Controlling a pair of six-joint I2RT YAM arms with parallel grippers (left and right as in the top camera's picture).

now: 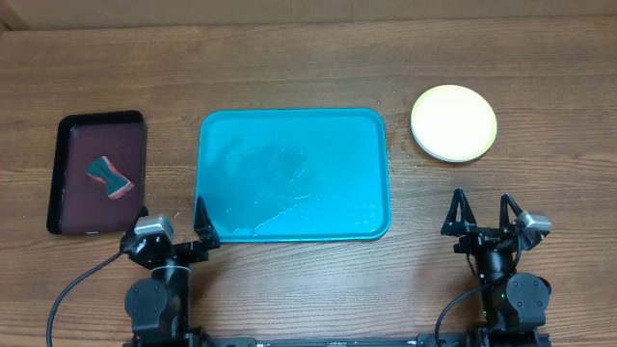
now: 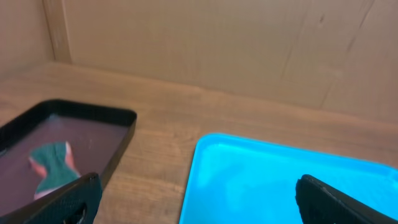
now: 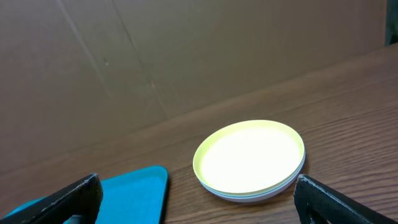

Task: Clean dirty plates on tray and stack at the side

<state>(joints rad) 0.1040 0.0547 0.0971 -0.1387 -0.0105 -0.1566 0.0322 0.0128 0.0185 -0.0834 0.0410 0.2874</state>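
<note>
Nearest, the left gripper (image 1: 172, 218) and right gripper (image 1: 480, 210) hang released, jaws spread, holding nothing. The turquoise tray (image 1: 289, 173) lies beyond, between them. The plates (image 1: 453, 123) sit stacked off its far-right corner, bare wood around. Only the right wrist view shows rims beneath the yellow-green top. A sponge (image 1: 108, 176) rests in the dark tray (image 1: 101, 118).

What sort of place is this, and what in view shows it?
Probably a robot test bench staged for dish cleaning, not a real kitchen: a wooden table backed by brown cardboard panels, the black left gripper and right gripper open at its near edge, and a large turquoise rectangular plastic tray.
</note>
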